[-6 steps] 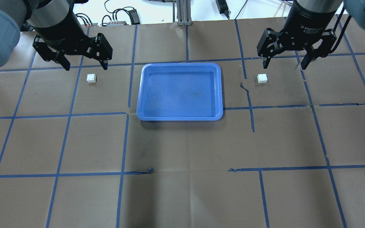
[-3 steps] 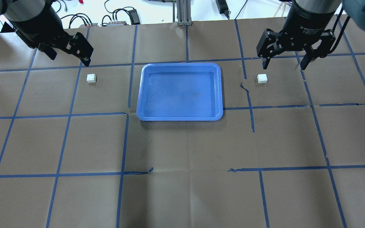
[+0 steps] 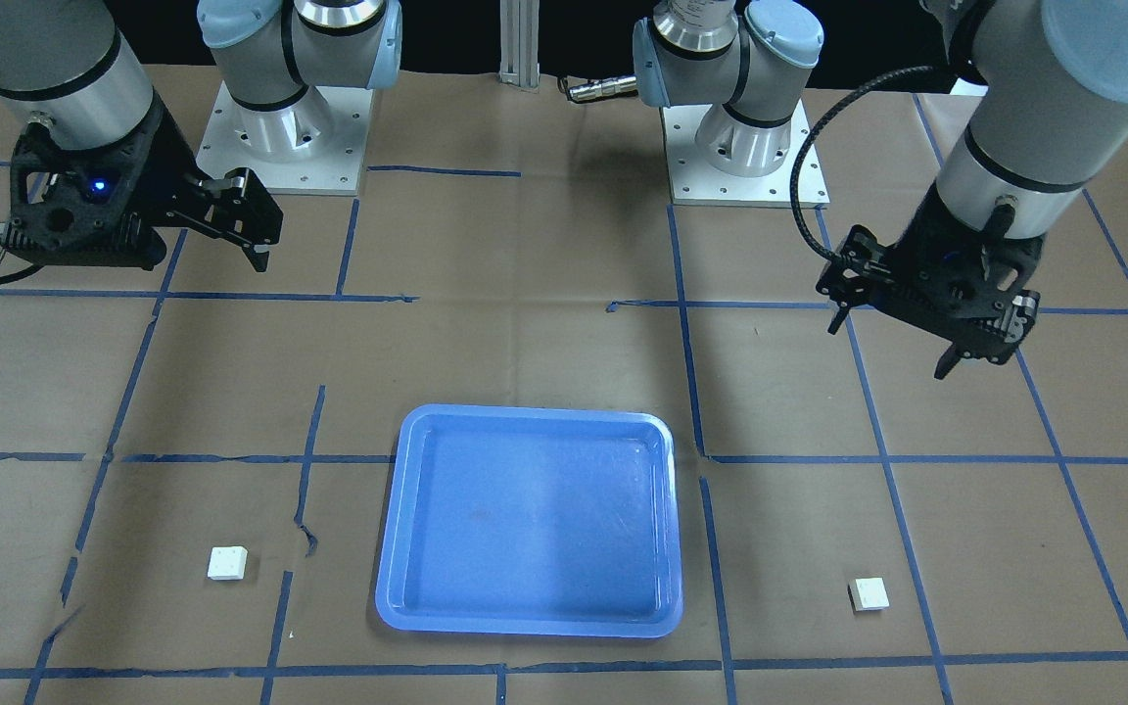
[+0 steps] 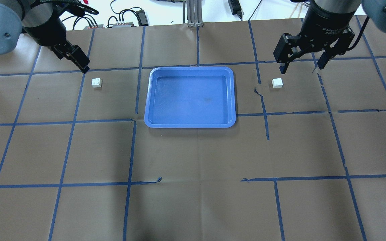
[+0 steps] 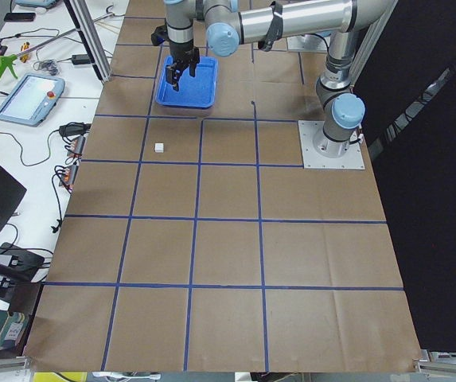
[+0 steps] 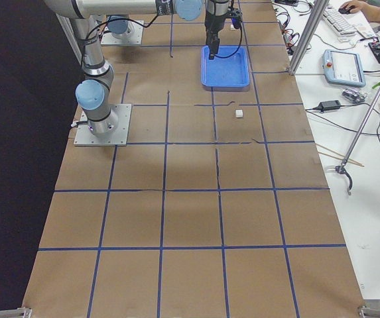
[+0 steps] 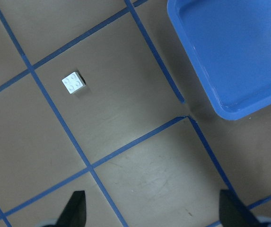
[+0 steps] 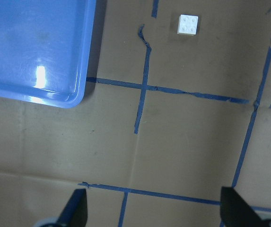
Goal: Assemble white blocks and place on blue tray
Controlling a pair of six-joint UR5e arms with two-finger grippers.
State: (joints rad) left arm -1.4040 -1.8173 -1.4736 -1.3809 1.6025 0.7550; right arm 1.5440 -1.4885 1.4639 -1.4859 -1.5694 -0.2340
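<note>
the left white block (image 4: 96, 82) lay on the surface (image 4: 196, 157) to one side of the blue tray (image 4: 190, 69) and the right white block (image 4: 277, 83) lay to the other, both well clear of its rim. both sat studs up. being square, neither had a long axis, and their sides ran roughly along the tape lines (image 4: 193, 64). the left gripper (image 3: 890, 346) and right gripper (image 4: 301, 68) hung released, grasping nothing. blocks this tiny could skid or twist if one finger touched first, leaving the studs misaligned for joining.

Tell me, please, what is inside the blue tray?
Nothing: the tray shows a fully bare floor, uncovered. The two blocks lie outside on the table, one each side.
</note>
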